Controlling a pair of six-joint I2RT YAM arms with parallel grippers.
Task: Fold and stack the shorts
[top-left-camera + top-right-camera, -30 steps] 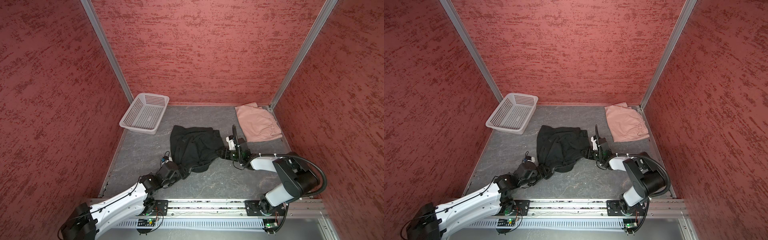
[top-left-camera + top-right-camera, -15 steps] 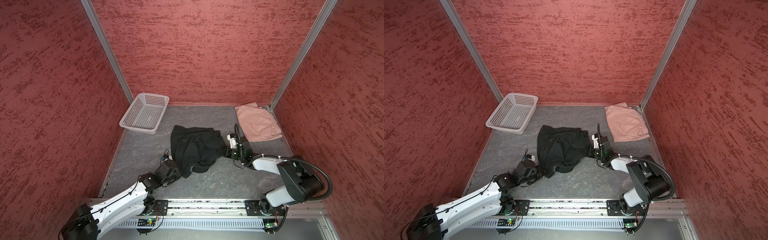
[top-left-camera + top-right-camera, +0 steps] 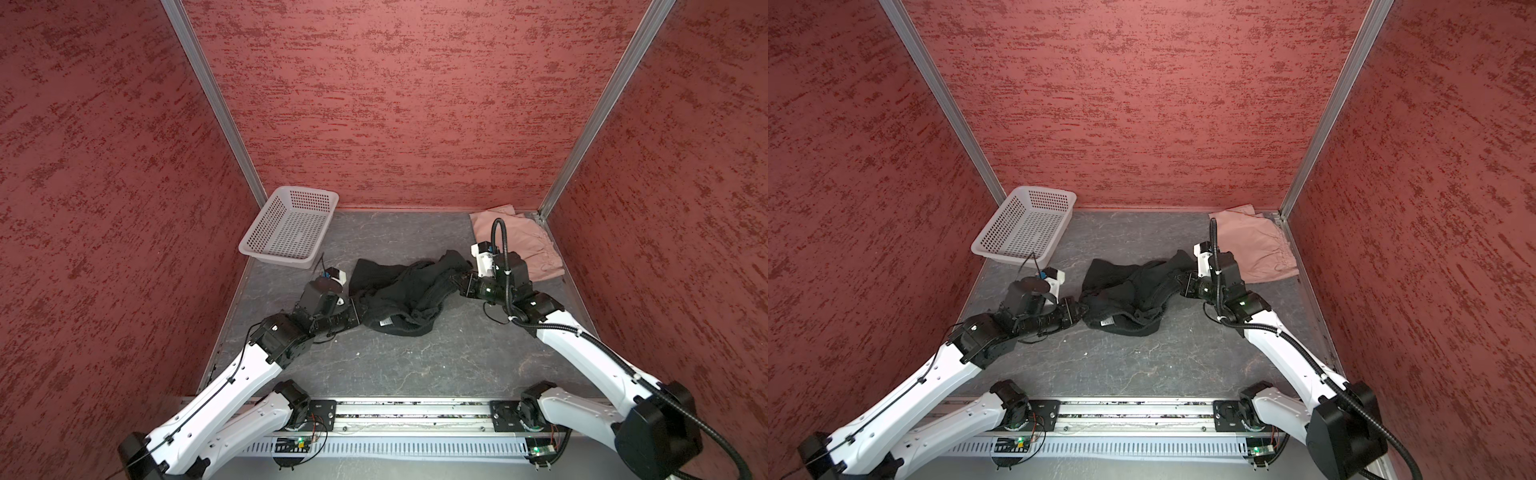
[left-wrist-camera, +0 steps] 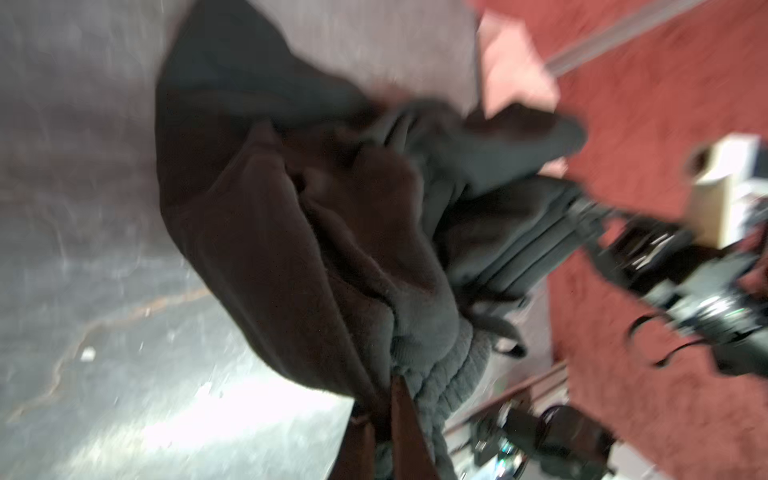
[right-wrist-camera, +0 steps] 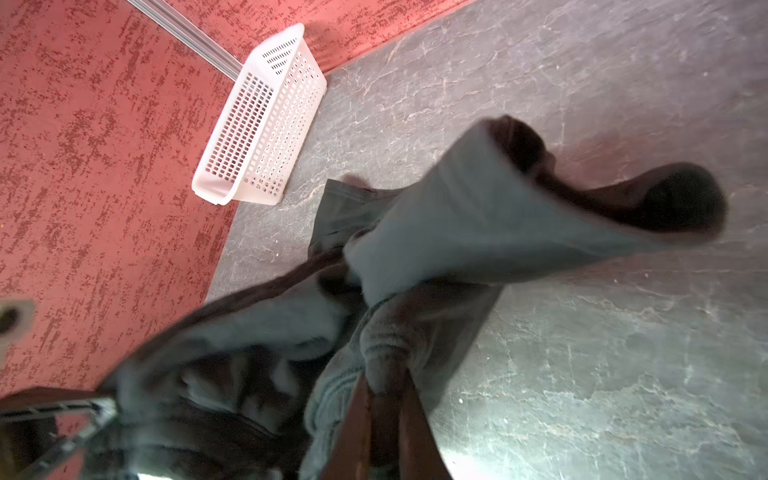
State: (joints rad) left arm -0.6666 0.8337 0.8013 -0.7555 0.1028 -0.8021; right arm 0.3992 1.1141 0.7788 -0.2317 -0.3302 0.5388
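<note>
Black shorts [image 3: 397, 291] lie crumpled in the middle of the grey bench [image 3: 415, 365], stretched between the two arms. The left tool [image 3: 360, 311] is closed tight on the ribbed waistband at the near left edge of the fabric. The right tool [image 3: 460, 283] is closed on the other end of the black shorts. Dusty pink shorts [image 3: 530, 245] lie folded flat in the far right corner, behind the right arm. A white perforated basket [image 3: 286, 232] stands in the far left corner, apart from both pairs.
</note>
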